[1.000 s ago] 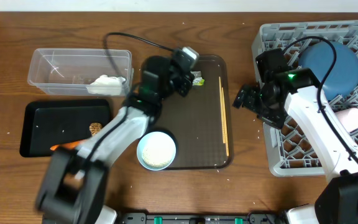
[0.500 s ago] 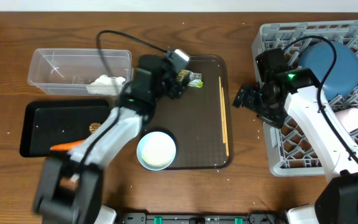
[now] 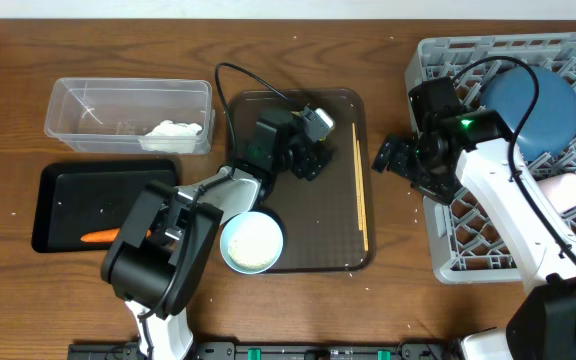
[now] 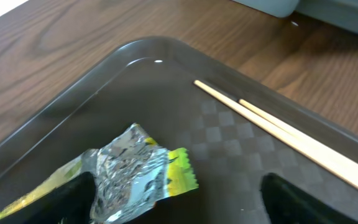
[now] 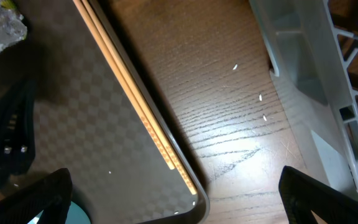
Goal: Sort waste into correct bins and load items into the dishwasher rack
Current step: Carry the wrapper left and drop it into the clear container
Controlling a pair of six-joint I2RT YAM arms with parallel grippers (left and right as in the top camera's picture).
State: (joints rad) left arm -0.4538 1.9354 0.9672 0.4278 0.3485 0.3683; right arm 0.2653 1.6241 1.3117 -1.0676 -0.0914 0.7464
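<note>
Wrapper [image 4: 129, 177] of crinkled foil on checkered tray [image 4: 229, 155]; left end effector [image 4: 179, 199], right end effector [image 5: 173, 199] wide, empty.

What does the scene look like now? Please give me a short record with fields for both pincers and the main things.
left pincer: open, low over the brown tray
wrapper: on that tray, at one finger, not gripped
right pincer: open, empty, between tray and rack
chopsticks: on the tray's right side
rack: holds the blue plate
clear tub: holds the napkin
black tray: holds the carrot
</note>
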